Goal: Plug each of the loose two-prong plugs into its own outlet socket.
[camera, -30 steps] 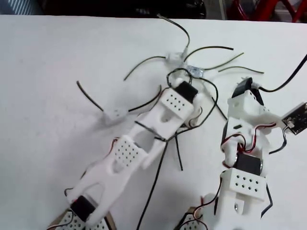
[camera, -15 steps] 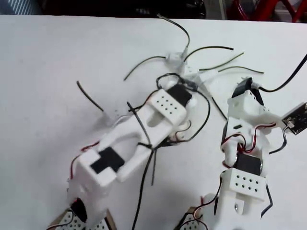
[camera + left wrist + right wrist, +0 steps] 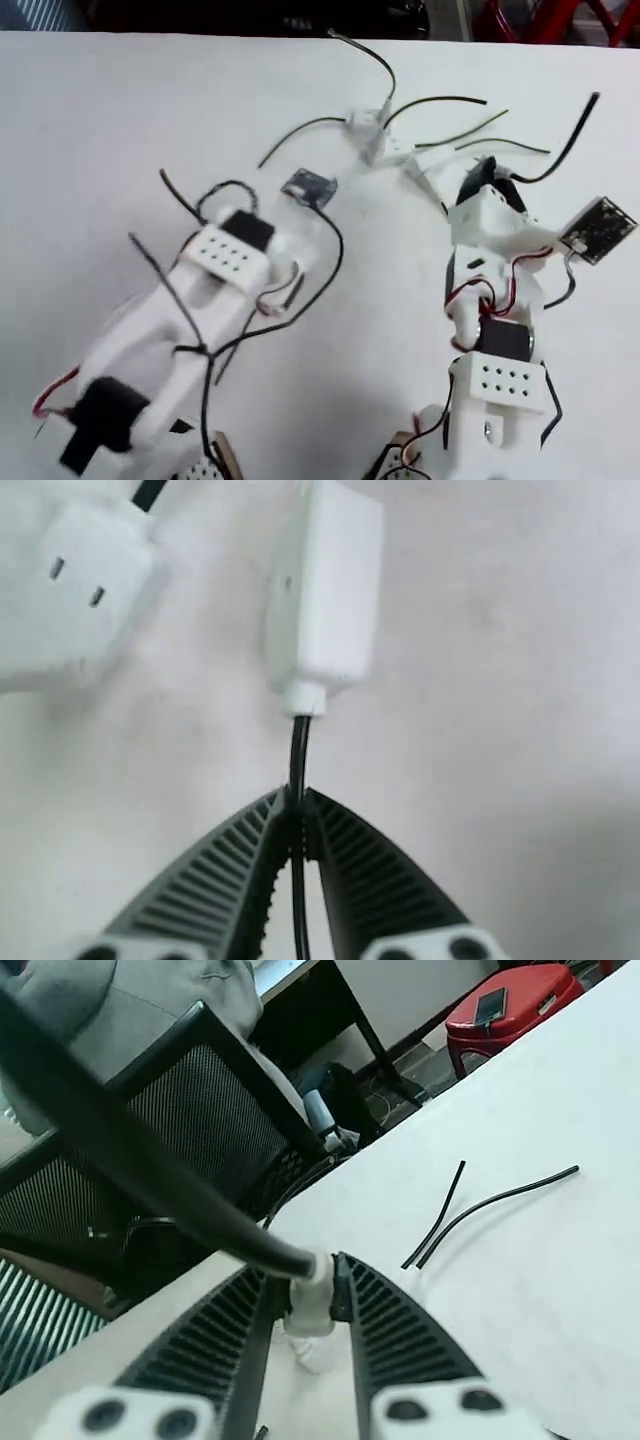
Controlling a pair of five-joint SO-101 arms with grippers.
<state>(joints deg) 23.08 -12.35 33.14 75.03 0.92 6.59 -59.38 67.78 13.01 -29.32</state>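
Observation:
In the left wrist view my left gripper [image 3: 298, 798] is shut on the thin black cord [image 3: 298, 755] just behind a white two-prong plug [image 3: 325, 590]. A white outlet socket [image 3: 80, 580] with two slots lies close beside that plug. My right gripper [image 3: 310, 1265] is shut on another white plug [image 3: 308, 1310], whose thick black cord [image 3: 130, 1160] runs out past the camera. In the high view the left arm [image 3: 225, 255] lies at the left and the right arm [image 3: 490, 230] at the right. More white plugs and sockets [image 3: 365, 125] sit at the back centre.
Loose black cords [image 3: 440, 100] fan out around the back-centre cluster and two lie on the table [image 3: 490, 1205]. Each arm's camera board [image 3: 600, 228] sticks out sideways. A chair and a red stool [image 3: 510, 1010] stand beyond the table's far edge.
The left arm has pulled back toward the front left, away from the back-centre cluster. The right arm shifted slightly left, and its cord now rises toward the back right.

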